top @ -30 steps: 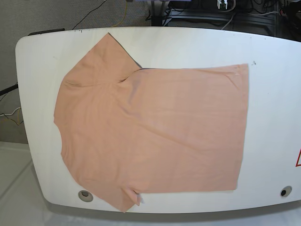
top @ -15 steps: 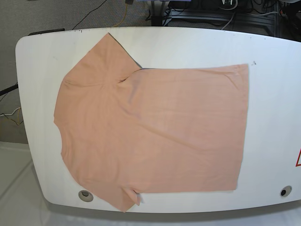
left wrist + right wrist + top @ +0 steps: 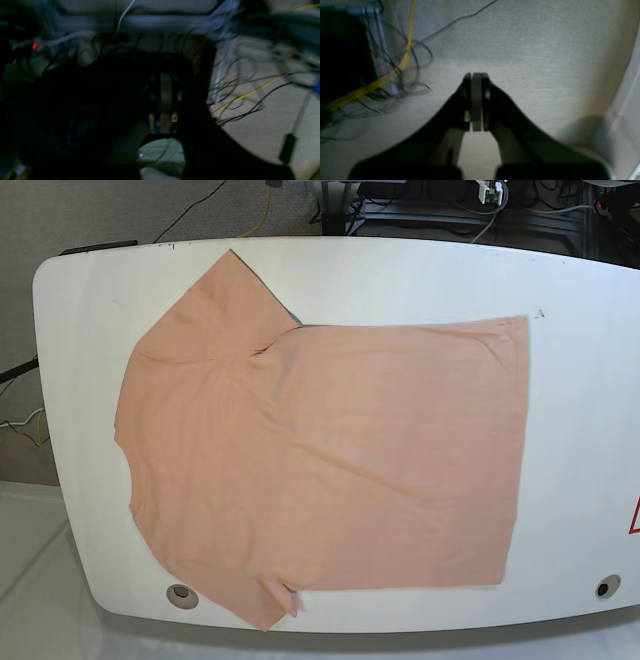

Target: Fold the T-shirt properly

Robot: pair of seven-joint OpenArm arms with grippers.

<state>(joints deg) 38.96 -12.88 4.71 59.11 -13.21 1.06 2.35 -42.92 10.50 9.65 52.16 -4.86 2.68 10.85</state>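
Pads of the right gripper (image 3: 477, 100) are pressed together on nothing, above grey carpet (image 3: 532, 50) and a yellow cable (image 3: 382, 77). The left gripper (image 3: 163, 100), dim and blurred, is likewise closed and empty over tangled wires. The T-shirt (image 3: 320, 450) lies flat and unfolded across the white counter (image 3: 580, 380).

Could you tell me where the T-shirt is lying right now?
In the base view, the T-shirt lies flat, unfolded, across the middle of the white table, collar end toward the left edge, hem toward the right.
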